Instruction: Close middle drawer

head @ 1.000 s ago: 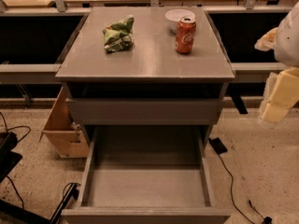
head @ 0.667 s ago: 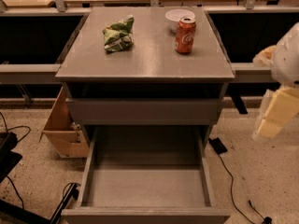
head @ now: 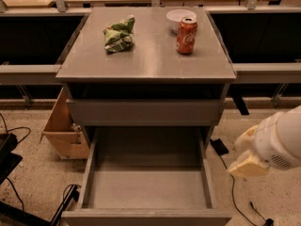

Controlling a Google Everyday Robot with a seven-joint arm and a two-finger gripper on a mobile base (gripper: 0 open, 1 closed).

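One camera view, looking down onto a grey cabinet (head: 146, 55). On top, well back from the front edge: a crumpled green bag (head: 119, 33), a red soda can (head: 186, 35) and, just behind the can, a white bowl (head: 178, 16); probably safe there from any jolt. Below, a top drawer front (head: 145, 112) standing slightly proud. Lower down, pulled far out toward the camera with its shallow tray bare: the middle drawer (head: 146, 217). Off to the right of that drawer, well apart and hanging over the floor (head: 37, 173): the gripper (head: 247, 160), about half open. Closing, likely, to swing round to the flat front and push. Left of the cabinet, a cardboard box (head: 63, 131), outside the drawer's travel.
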